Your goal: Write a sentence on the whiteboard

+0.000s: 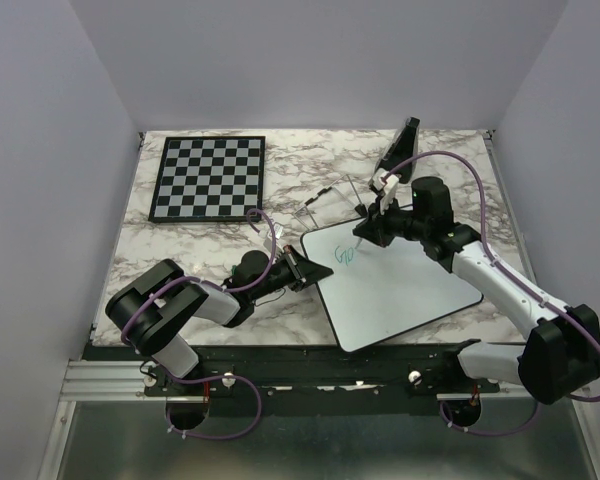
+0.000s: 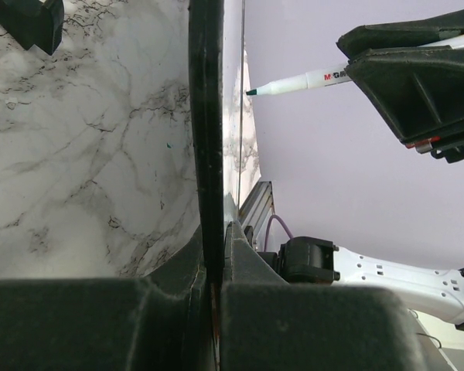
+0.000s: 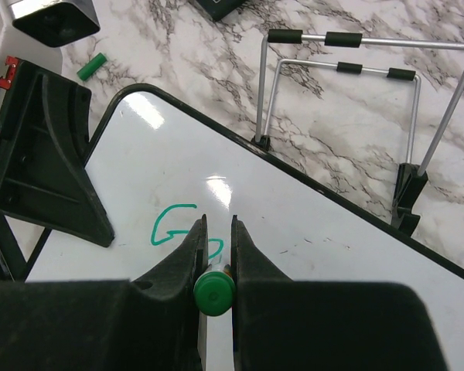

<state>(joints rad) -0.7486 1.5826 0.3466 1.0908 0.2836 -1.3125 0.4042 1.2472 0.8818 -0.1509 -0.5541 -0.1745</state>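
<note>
The whiteboard [image 1: 410,290] is held tilted above the marble table, white with a thin black rim. Green marker strokes [image 1: 345,256] near its far left corner read about "Go"; in the right wrist view a "G" [image 3: 170,224] and part of a second letter show. My right gripper [image 1: 366,232] is shut on a green-ended marker [image 3: 214,292], tip down at the writing. My left gripper [image 1: 300,268] is shut on the board's left rim [image 2: 207,154]. The marker [image 2: 294,83] also shows in the left wrist view, pointing at the board.
A black-and-white chessboard [image 1: 208,178] lies at the far left. A wire stand [image 3: 340,100] stands just beyond the whiteboard's far edge. A green marker cap [image 3: 92,66] lies on the marble by the board's corner. A black object [image 1: 408,135] stands at the far right.
</note>
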